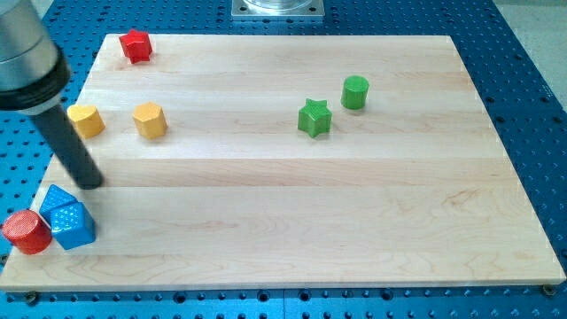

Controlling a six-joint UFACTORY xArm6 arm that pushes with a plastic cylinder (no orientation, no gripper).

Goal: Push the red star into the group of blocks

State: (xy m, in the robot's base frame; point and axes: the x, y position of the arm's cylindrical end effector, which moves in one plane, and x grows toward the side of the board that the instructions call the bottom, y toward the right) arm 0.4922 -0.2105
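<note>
The red star (pixel 135 45) lies at the board's top left corner. My tip (pixel 89 182) rests on the board at the left side, well below the star and just above two blue blocks (pixel 66 216). A red cylinder (pixel 27 232) sits to the left of the blue blocks, touching them, at the bottom left corner. A yellow block (pixel 85 120) lies just right of the rod's upper part, and a yellow hexagonal block (pixel 150 120) is a little further right.
A green star (pixel 314 117) and a green cylinder (pixel 355 92) sit right of centre. The wooden board (pixel 354 221) lies on a blue perforated table. A metal base (pixel 278 9) shows at the view's top.
</note>
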